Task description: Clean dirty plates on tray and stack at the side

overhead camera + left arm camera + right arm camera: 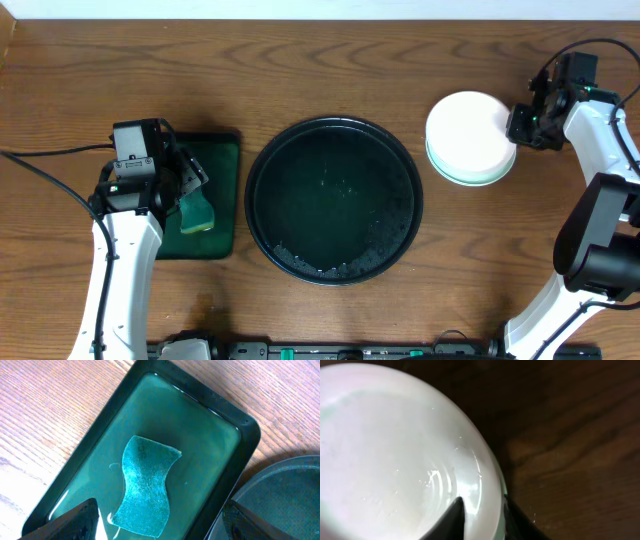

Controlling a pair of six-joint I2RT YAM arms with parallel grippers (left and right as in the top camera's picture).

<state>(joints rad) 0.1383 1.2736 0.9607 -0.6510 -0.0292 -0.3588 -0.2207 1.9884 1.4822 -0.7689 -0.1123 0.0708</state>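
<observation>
From overhead, the large round black tray with a raised rim (262,170) is sitting in the middle of the brown wooden table (330,70), carrying no plates, only some wet specks near its front edge. The plates are sitting stacked to the tray's right and well apart from it. A small round white plate (468,132) is lying on top, and the edge of a pale turquoise plate (472,181) is peeking out beneath it. The right gripper (516,125) is reaching in at the stack's right rim. The left gripper (193,178) is hanging over a dark green rectangular tray (225,150) just left of the black tray, with a green sponge (197,213) lying in it.

In the left wrist view, the left gripper (160,510) is standing wide open above the teal sponge (147,485). The sponge is lying flat in the shallow water of the green tray (235,465), and neither finger is touching it. The black tray's rim (280,467) is showing at the lower right.

In the right wrist view, the right gripper (481,507) is still narrow, its two dark fingers (447,522) opening around the white plate's (395,450) rim, one inside and one outside. A sliver of turquoise (504,491) is showing just under that rim.
</observation>
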